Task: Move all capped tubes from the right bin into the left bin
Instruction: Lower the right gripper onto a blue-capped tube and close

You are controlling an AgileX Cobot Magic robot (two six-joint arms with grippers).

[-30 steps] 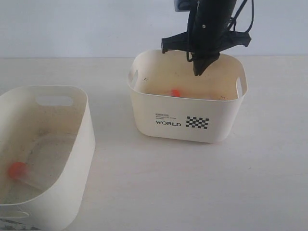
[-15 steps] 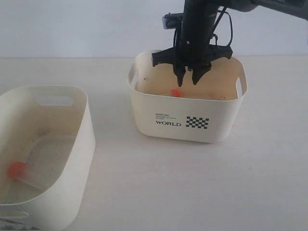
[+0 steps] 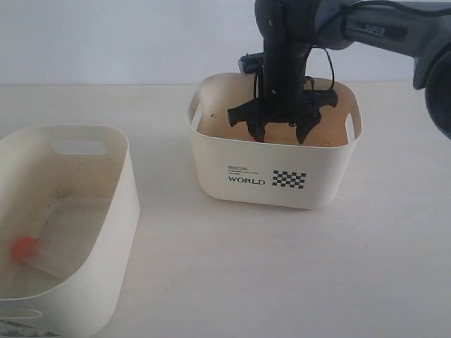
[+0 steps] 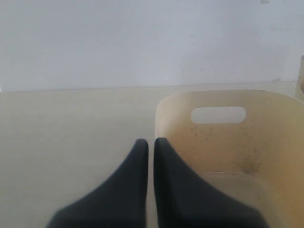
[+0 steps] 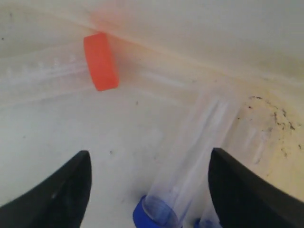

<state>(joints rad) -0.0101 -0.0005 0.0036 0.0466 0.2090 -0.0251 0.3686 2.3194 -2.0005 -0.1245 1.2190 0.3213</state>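
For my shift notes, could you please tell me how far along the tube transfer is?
Done: one orange-capped tube lies in the left bin. In hand: the right gripper, open, is down inside the right bin, jaws either side of a blue-capped tube, not gripping. Left: that tube and a second orange-capped tube, at least.

Blue-capped tube (image 5: 186,164), orange-capped tube (image 5: 100,61) on their sides in right bin (image 3: 239,163); second orange-capped tube (image 3: 26,248) in left bin (image 3: 124,204)
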